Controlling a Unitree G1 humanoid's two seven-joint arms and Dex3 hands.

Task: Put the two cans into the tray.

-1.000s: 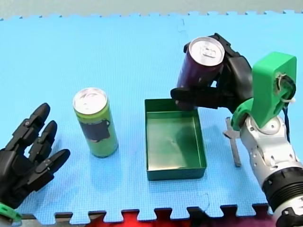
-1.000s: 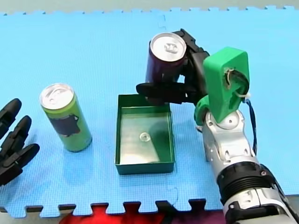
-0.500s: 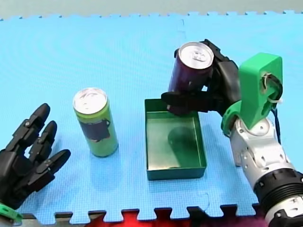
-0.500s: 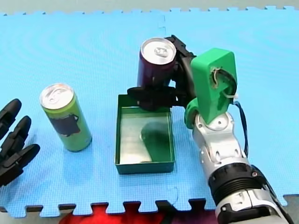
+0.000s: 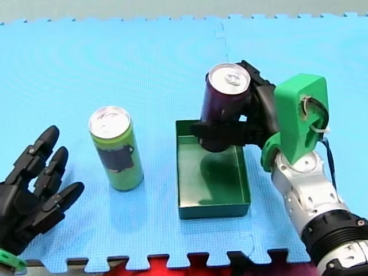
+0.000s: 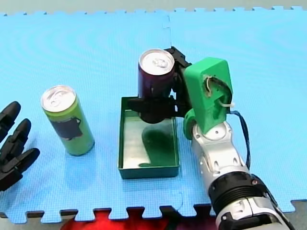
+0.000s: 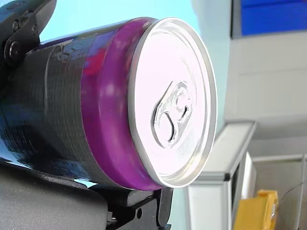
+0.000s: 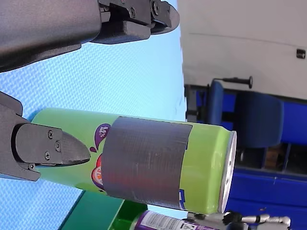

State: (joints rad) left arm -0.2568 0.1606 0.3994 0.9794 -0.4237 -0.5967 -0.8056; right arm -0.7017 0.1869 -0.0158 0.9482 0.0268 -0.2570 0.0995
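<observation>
We see a purple can (image 5: 225, 95), silver top toward us and leaning a little, held over the far end of a green tray (image 5: 214, 210), at the tray's 12 o'clock. The right hand (image 5: 253, 118) has its black fingers wrapped round the can's far side, and its thumb crosses the lower front. The can's base shows below the thumb, clear of the tray floor. A dark shadow lies on the tray floor beneath it. In the first wrist view, that can (image 7: 144, 105) appears close up on its side, with dark tape round its body and the pull tab facing the camera.

The right arm reaches in from the tray's 5 o'clock, with a bright green mount (image 5: 299, 121) at its wrist.

A green can (image 5: 116, 149) stands upright on the blue foam mat (image 5: 115, 63) at the tray's 9 o'clock, near it but not touching, with a dark patch on its side. In the second wrist view, we see this green can (image 8: 144, 163) with grey tape round it and black fingers (image 8: 43, 148) close by.

The left hand (image 5: 34, 192) is at the green can's 8 o'clock, well apart from it. Its fingers are uncurled and it holds nothing.
</observation>
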